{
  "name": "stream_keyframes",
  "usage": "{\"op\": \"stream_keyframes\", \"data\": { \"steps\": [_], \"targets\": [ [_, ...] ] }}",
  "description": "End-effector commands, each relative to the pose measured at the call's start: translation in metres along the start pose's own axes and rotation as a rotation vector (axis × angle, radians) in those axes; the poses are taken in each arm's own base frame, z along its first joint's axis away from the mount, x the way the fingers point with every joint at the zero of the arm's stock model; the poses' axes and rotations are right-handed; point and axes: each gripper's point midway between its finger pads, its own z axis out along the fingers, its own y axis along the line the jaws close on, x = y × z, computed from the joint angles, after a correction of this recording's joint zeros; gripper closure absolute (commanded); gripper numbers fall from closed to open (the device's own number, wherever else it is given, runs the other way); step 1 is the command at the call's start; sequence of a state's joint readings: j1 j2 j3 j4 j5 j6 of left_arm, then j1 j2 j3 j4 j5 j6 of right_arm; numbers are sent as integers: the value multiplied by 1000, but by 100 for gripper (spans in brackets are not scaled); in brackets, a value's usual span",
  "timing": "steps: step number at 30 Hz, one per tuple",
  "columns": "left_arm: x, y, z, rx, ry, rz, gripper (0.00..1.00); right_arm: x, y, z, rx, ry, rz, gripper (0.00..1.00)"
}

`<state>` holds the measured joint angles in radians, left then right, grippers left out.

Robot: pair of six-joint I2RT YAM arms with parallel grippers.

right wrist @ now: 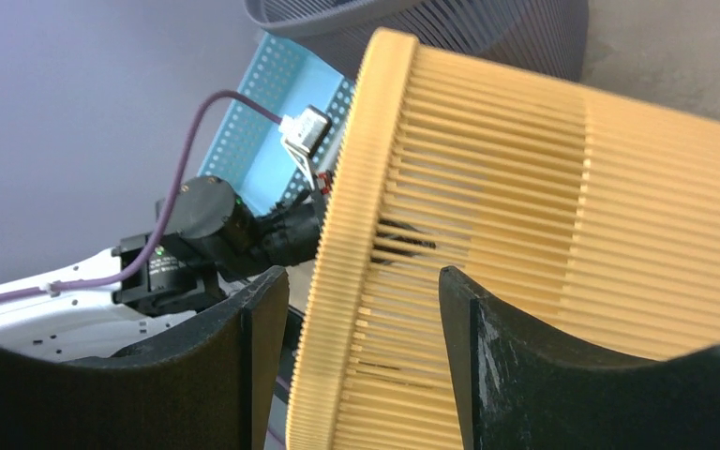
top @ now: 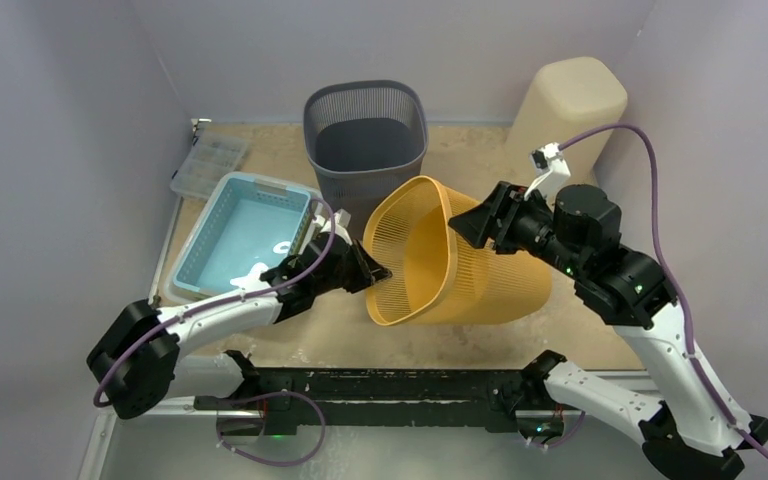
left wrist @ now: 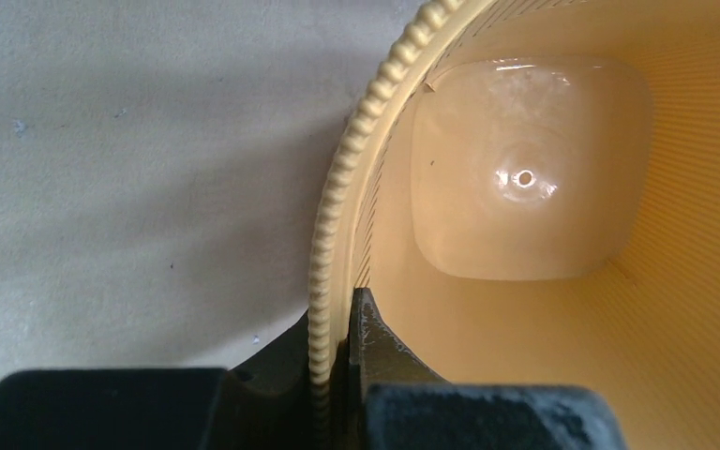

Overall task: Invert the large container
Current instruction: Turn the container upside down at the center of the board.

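The large container is a yellow slatted basket lying on its side on the table, its mouth facing left and toward the arms. My left gripper is shut on the basket's beaded rim, with one finger inside and one outside. The basket's glossy bottom shows deep inside. My right gripper is open at the upper right part of the rim. In the right wrist view its two fingers stand on either side of the rim over the outer wall, not closed on it.
A grey mesh bin stands upright just behind the basket. A teal perforated basket sits at the left, beside a clear lidded box. A tall beige container stands at the back right. A black bar runs along the near edge.
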<state>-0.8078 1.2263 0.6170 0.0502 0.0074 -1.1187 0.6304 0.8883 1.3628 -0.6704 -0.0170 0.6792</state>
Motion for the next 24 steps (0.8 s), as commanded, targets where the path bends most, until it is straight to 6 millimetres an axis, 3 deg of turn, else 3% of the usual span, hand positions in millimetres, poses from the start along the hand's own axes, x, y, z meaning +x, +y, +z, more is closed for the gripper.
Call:
{"op": "stream_keyframes", "data": {
  "steps": [1, 6, 9, 17, 24],
  "targets": [
    [17, 73, 9, -258, 35, 111, 100, 24, -21, 10, 61, 55, 33, 38],
    [24, 98, 11, -347, 52, 115, 99, 48, -38, 20, 104, 118, 45, 40],
    [29, 107, 9, -375, 68, 122, 93, 58, -46, 28, 125, 153, 43, 43],
    [25, 106, 7, -394, 64, 136, 68, 69, -56, 49, 149, 193, 32, 45],
    [21, 106, 5, -415, 60, 152, 60, 89, -69, 62, 180, 247, 37, 46]
  ]
}}
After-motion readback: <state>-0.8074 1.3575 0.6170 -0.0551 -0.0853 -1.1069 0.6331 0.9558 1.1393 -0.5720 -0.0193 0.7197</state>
